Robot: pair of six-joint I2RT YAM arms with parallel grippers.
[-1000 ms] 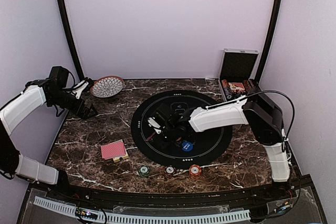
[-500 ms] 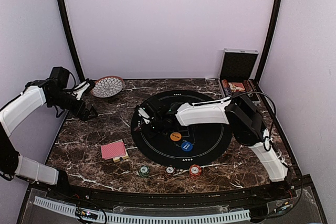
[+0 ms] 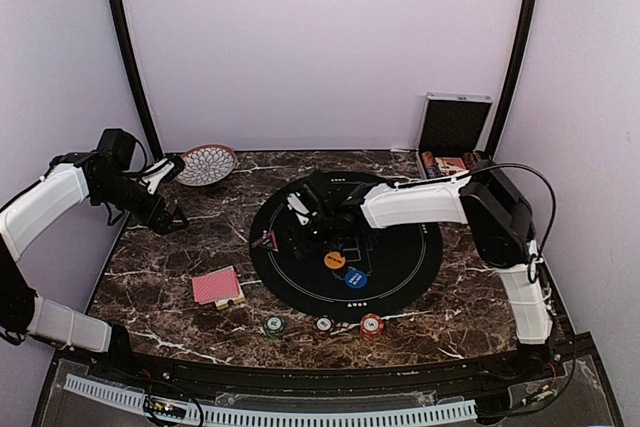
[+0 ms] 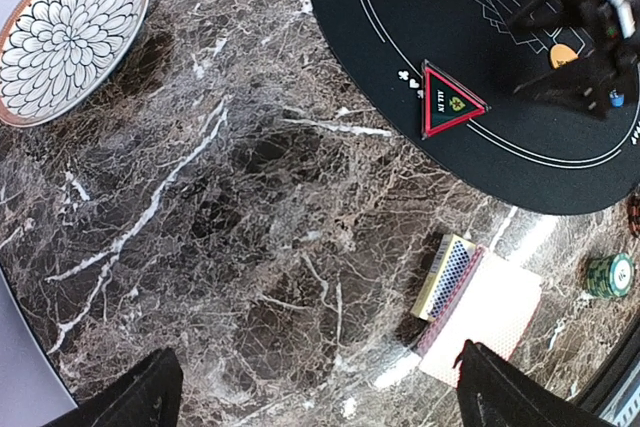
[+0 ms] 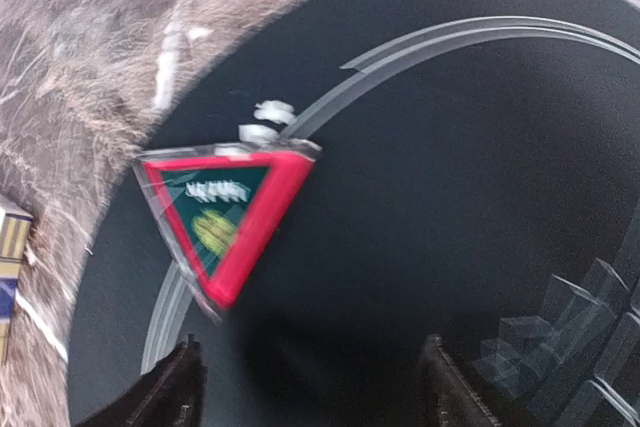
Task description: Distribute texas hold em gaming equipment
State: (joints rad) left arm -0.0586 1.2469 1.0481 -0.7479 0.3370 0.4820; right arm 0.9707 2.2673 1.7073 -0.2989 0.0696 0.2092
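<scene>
The right fingers (image 5: 178, 387) are well open and hold nothing; only the dark mat shows between them. They hang over the left part of the round black mat (image 3: 405, 247), a little left of the centre of the overhead view. Just beyond them a red-edged triangular marker (image 5: 225, 212) lies flat at the left rim of the mat, apart from both fingers. The right wrist picture is blurred, so the print on the marker is not readable there; in the left wrist view it reads "ALL IN".

The left fingers (image 4: 138, 397) are open as wide as they go and are also empty. They are above the marble surface (image 3: 170, 257) at the left of the overhead view, near the patterned bowl (image 3: 205, 163), which stands at the upper left by the back wall.

On the mat, an orange chip (image 3: 335, 259) and a blue chip (image 3: 356, 279) lie close together below the right fingers. On the bare surface in front of the mat there is a row of a green chip (image 3: 273, 325), a dark chip (image 3: 323, 324) and a red chip (image 3: 371, 325). The red-backed playing cards (image 3: 213, 286) lie at the lower left of the mat, on the marble, with a small card box (image 4: 445, 277) touching their edge. The silver case (image 3: 455, 127) stands open at the upper right.
</scene>
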